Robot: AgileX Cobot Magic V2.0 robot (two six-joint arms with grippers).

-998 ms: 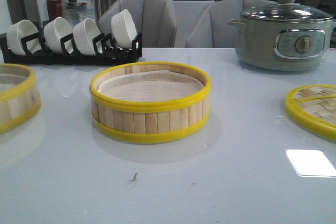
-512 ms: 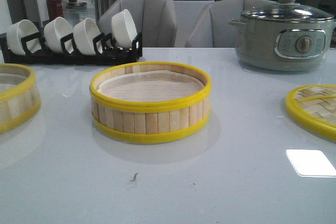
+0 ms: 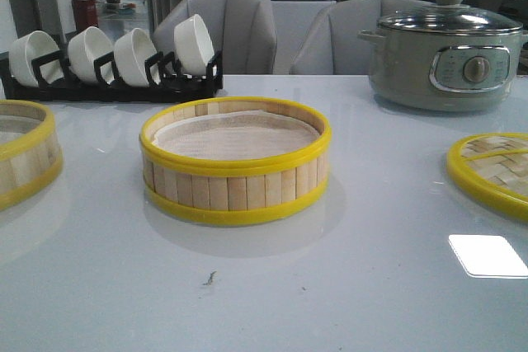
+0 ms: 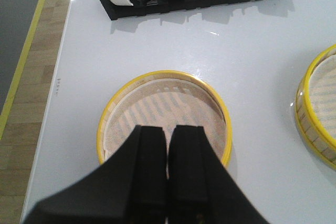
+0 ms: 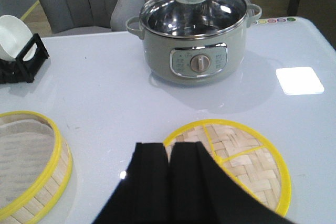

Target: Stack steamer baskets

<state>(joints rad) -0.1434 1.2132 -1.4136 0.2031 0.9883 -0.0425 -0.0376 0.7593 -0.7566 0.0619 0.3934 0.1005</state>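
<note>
Two steamer baskets stand apart on the white table. One steamer basket (image 3: 235, 162) is at the middle, its white liner showing. The other steamer basket (image 3: 23, 158) is cut off by the left edge of the front view. In the left wrist view my left gripper (image 4: 168, 129) hangs shut and empty above that left basket (image 4: 163, 103), with the middle basket (image 4: 320, 108) off to one side. My right gripper (image 5: 169, 148) is shut and empty over the near rim of the woven lid (image 5: 247, 163); the middle basket (image 5: 31, 161) also shows there. Neither gripper appears in the front view.
A grey-green electric pot (image 3: 445, 55) with a glass lid stands at the back right. A black rack of white bowls (image 3: 111, 59) runs along the back left. The flat woven lid (image 3: 495, 171) lies at the right edge. Two grey chairs stand behind the table.
</note>
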